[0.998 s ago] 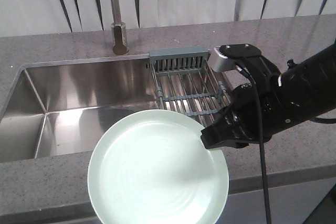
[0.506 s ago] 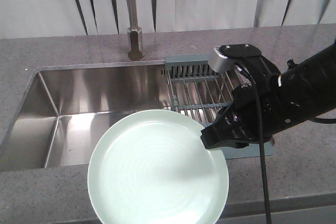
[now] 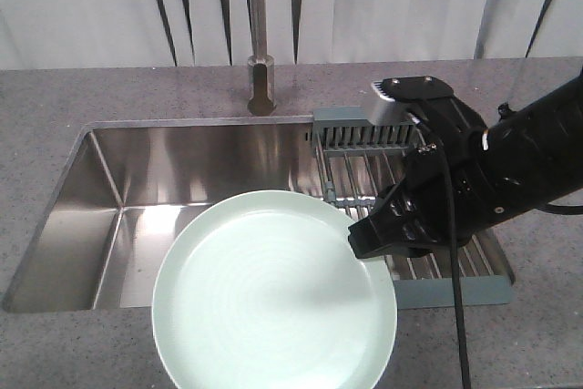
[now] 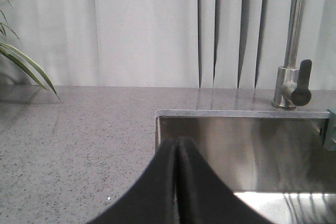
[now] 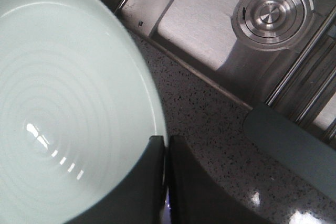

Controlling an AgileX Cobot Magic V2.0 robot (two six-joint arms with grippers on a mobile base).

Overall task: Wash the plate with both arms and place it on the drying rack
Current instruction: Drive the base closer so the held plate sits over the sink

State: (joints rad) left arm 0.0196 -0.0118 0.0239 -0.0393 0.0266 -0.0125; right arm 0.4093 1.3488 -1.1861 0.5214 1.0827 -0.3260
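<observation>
1. I am seeing the right gripper [image 3: 369, 241] pinching the plate [image 3: 273, 293] by its rim at about 2 o'clock, with the fingers closing on either side of the edge.
2. The left gripper [image 4: 177, 145] is showing its fingers pressed together with nothing between them.
3. The plate is hanging face-up at 6 o'clock in the front view, over the front counter [image 3: 82, 343] and the near edge of the sink [image 3: 182, 170].
4. I am judging the washing as not yet begun: I am seeing no water coming from the tap [image 3: 260, 61] at 12 o'clock.
5. The drying rack [image 3: 455, 291] at 3 o'clock is waiting without the plate, so washing and racking are both remaining.
6. I am finding no readable brand, label or writing.
</observation>
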